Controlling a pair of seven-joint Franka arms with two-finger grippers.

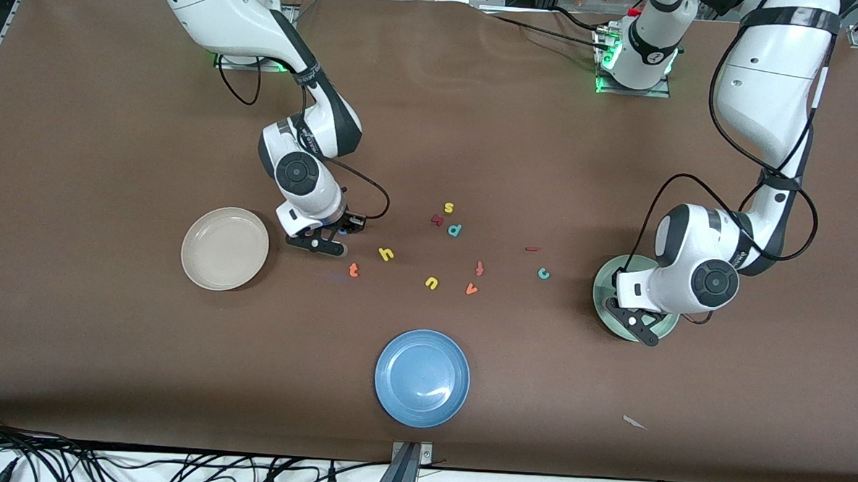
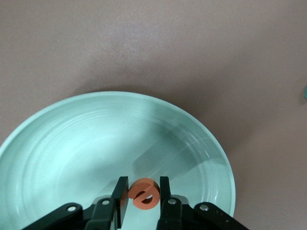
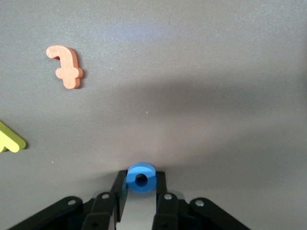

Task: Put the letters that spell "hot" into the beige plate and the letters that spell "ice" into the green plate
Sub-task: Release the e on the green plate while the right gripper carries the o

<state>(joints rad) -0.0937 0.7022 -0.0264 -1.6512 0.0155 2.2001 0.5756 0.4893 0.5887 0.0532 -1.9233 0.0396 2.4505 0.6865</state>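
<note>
Left of centre, the beige plate (image 1: pixel 224 249) lay bare; beside it the right gripper (image 1: pixel 325 244) clenched the blue o (image 3: pixel 141 177). Orange t (image 1: pixel 354 269), yellow h (image 1: pixel 386 253) and stray letters (image 1: pixel 451 230) lay mid-frame. At right, the left gripper (image 1: pixel 637 325) grasped the orange e (image 2: pixel 143 193) over the green plate (image 2: pixel 57 143).

The table (image 1: pixel 116 111) wears a matt brown covering, smooth and dull. The green plate (image 2: pixel 72 143) looks glazed and glossy, faint rings catching light; the blue plate (image 1: pixel 421 377) shines too. The orange e (image 2: pixel 144 194) and blue o (image 3: pixel 141 177) look like soft matt foam.
</note>
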